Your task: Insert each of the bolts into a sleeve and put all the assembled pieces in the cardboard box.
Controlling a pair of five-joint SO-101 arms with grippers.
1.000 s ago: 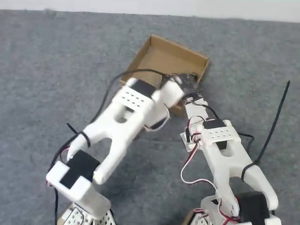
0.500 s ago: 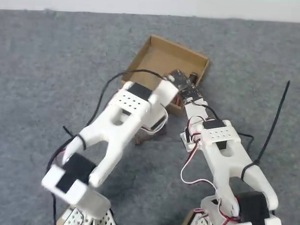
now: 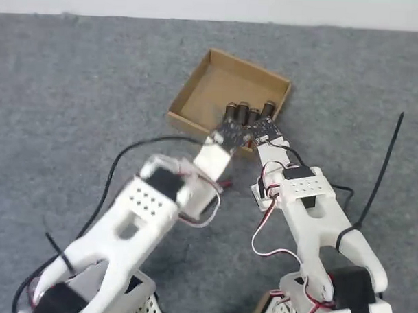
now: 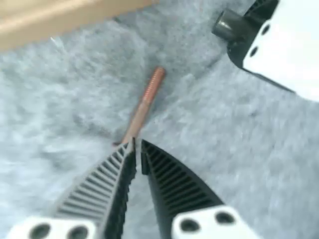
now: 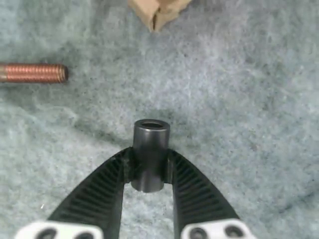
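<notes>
Right wrist view, nearest first: right pincer point(image 5: 149, 158) grasping a black sleeve point(image 5: 150, 144) round the end closer to the wrist, open bore pointing away, over the grey table point(image 5: 259, 99). Beyond, well apart from the sleeve, the threaded end of a copper bolt point(image 5: 35, 73), flat on the table. Farther still, one corner of the cardboard box point(image 5: 157, 12).

Left wrist view, nearest first: left pincer point(image 4: 138, 144) clenched down to a thin slit, nothing seen between its fingers point(image 4: 107, 184). Right at the tip of one finger, the bolt's near end, shaft lying on the table and running away toward the box wall; cannot tell whether touching. Farther off, the same sleeve, poking out of the right pincer, apart from the bolt's far end.

High view: left arm point(image 3: 145, 209) and right arm point(image 3: 310, 201) side by side from the near edge of the table, wrists close together just short of the box. Box itself about midway across the table, nearer the far edge. Inside, by the corner closest to the right arm, four dark assembled pieces point(image 3: 243, 109) with lighter tops, lying in a row.
</notes>
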